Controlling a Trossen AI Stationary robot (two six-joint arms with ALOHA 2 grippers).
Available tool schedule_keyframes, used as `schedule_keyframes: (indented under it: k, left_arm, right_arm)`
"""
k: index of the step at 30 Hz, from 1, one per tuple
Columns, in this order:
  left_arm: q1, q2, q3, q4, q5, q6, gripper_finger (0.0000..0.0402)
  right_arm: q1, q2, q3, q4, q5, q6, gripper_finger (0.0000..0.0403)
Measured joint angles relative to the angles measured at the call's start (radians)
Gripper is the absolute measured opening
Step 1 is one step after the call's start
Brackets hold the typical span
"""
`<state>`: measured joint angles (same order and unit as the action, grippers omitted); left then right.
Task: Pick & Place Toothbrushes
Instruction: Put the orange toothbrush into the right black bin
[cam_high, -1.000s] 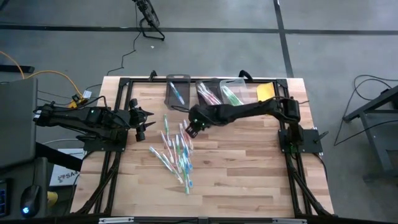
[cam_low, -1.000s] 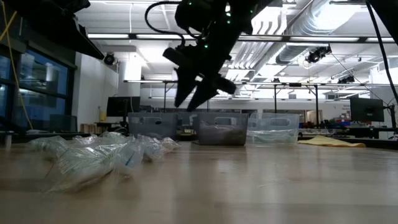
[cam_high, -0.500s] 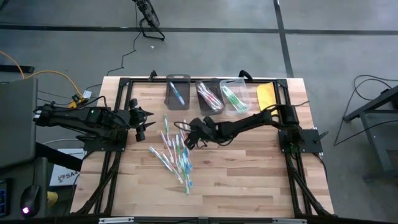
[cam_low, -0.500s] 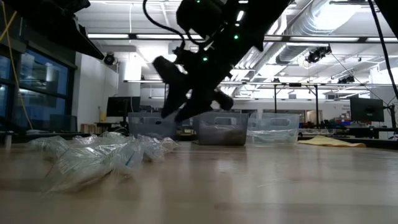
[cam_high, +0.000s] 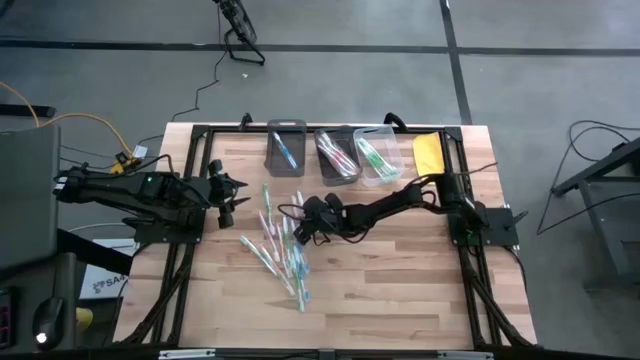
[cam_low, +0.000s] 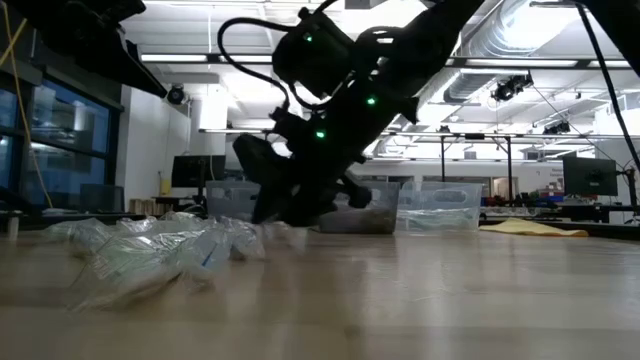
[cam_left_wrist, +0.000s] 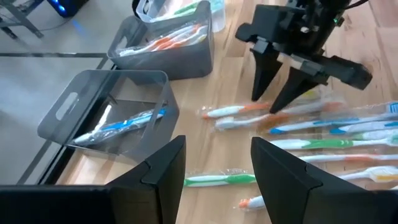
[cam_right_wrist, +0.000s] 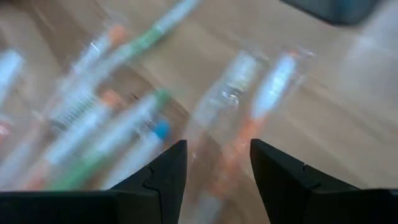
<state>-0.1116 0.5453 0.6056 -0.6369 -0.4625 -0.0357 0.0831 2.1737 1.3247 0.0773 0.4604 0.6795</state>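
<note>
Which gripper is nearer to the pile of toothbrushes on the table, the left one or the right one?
The right. The right gripper hangs open directly over the pile of toothbrushes, fingers pointing down at it. The left gripper waits open off to the pile's side, near the table's edge.

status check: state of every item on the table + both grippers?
right gripper: open, fingers down over an orange toothbrush, nothing held
left gripper: open, empty, waiting at the table's left side
loose toothbrushes: wrapped, scattered flat on the table
left bin: holds a blue toothbrush
middle bin: holds orange and white toothbrushes
right bin: holds green toothbrushes
yellow flat object: lying beside the right bin
</note>
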Motion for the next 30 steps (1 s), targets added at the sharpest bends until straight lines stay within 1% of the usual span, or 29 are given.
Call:
schedule_keyframes:
  k: [10,18,23,26,30]
  left_arm:
    - [0.0,0.001,0.0,-0.001,0.004,0.0,0.0175]
    - [0.0,0.001,0.0,-0.001,0.005,0.0,0.0175]
    - [0.0,0.001,0.0,-0.001,0.006,0.0,0.0175]
    - [0.0,0.001,0.0,-0.001,0.006,0.0,0.0175]
    - [0.0,0.001,0.0,-0.001,0.007,0.0,0.0175]
  right_arm:
    - [0.0,0.024,0.001,-0.008,-0.009,-0.001,0.0169]
    - [0.0,-0.018,0.0,-0.021,-0.02,-0.036,0.0169]
    - [0.0,-0.017,0.0,-0.027,-0.017,-0.046,0.0169]
    - [-0.003,-0.018,0.0,-0.034,-0.008,-0.045,0.0169]
    - [-0.008,-0.018,0.0,-0.096,0.039,-0.022,0.0169]
